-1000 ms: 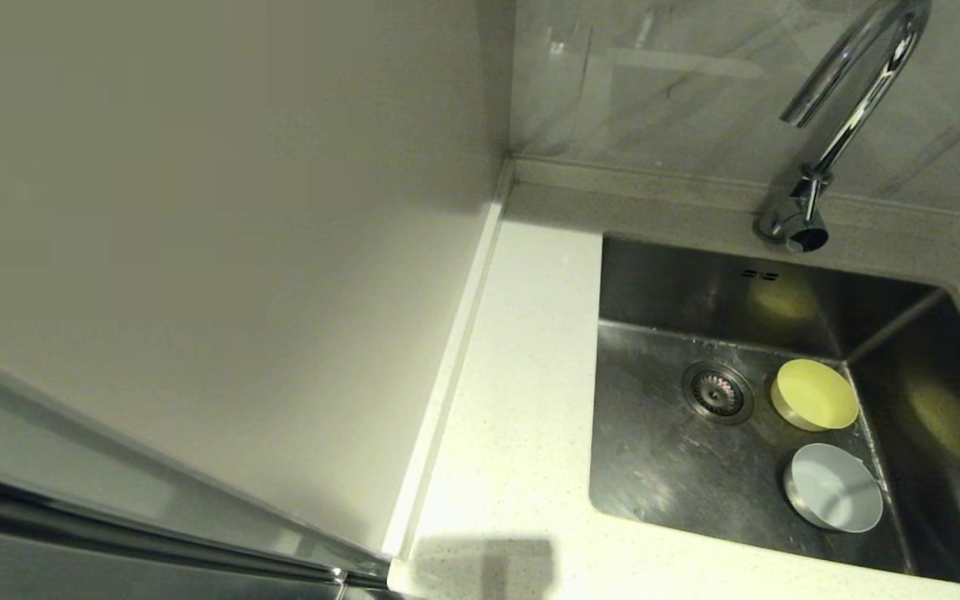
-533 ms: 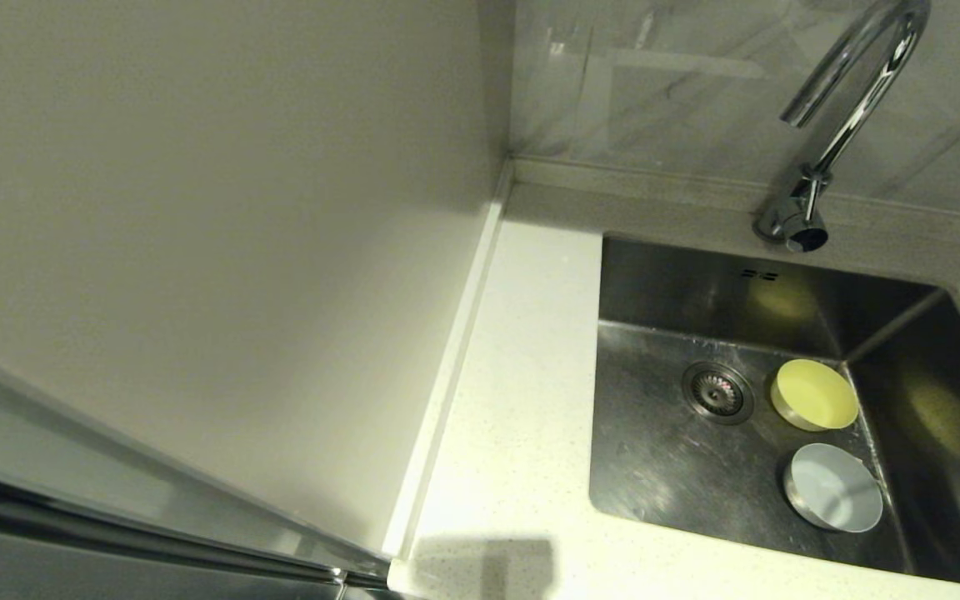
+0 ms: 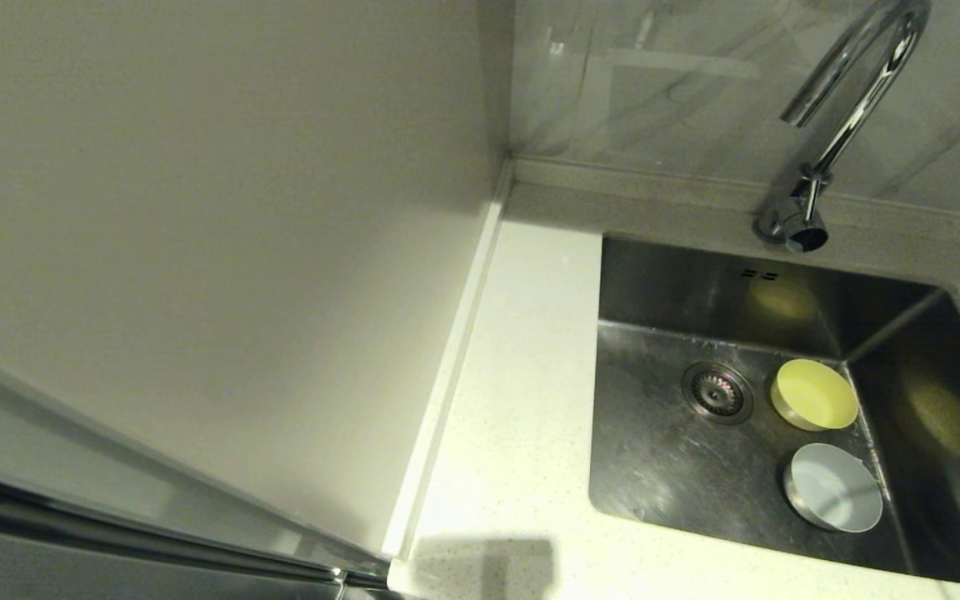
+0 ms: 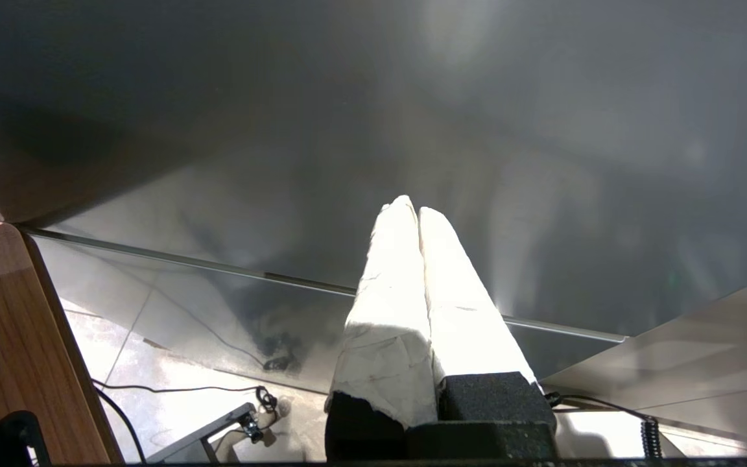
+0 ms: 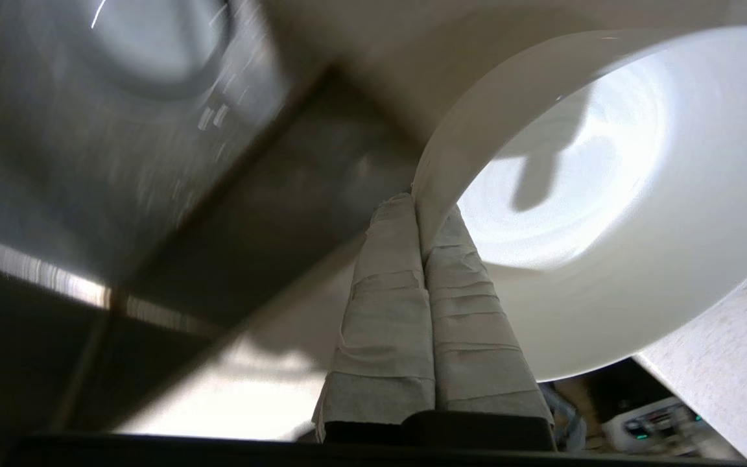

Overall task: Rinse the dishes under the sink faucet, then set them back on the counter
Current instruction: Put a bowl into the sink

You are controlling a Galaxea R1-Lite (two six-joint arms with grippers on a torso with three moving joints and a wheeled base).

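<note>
Holding a white bowl (image 5: pixel 607 194) by its rim, the right gripper (image 5: pixel 420 204) has one finger inside the bowl and one outside, pinched tight on the wall. The bowl is roughly upright, with its open mouth facing the right wrist camera, next to the speckled worktop (image 5: pixel 723 350). None of this shows in the head view. There, two more bowls sit down in the sink (image 3: pixel 663 458): a yellow bowl (image 3: pixel 814 394) just beside the round drain (image 3: pixel 717 392), and a pale grey bowl (image 3: pixel 832 487) close in front of it. The shiny faucet (image 3: pixel 847 108) curves up behind the sink. The left gripper (image 4: pixel 417 209) is pressed closed with nothing in it, far from the bowls, near a grey panel (image 4: pixel 373 117).
</note>
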